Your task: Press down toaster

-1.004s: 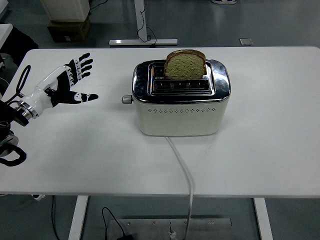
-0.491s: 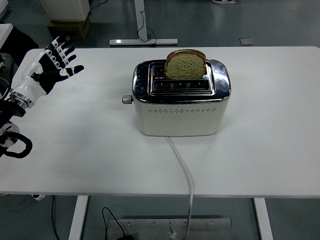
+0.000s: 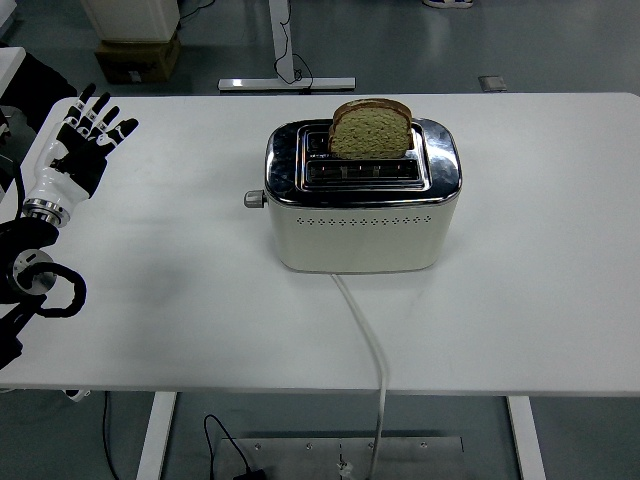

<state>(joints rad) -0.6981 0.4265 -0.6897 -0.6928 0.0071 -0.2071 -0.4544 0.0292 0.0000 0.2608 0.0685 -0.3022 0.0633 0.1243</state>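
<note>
Head view. White surface [image 3: 520,300], grey floor behind. Toaster [image 3: 362,215] at frame centre, bread slice [image 3: 370,130] raised in its slot, lever [image 3: 254,199] on its left end, unpressed. Left hand [image 3: 78,150] upper left, fingers spread, empty.

Advice: approach lever from above, press straight down.

Change: hand has retreated leftward from the toaster.

Grey floor [image 3: 560,45] behind the white table [image 3: 540,300], cardboard box [image 3: 135,60] far left.

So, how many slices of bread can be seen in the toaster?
1: the bread slice stands in the rear slot of the toaster. The front slot looks empty, though its depth is hidden.
</note>
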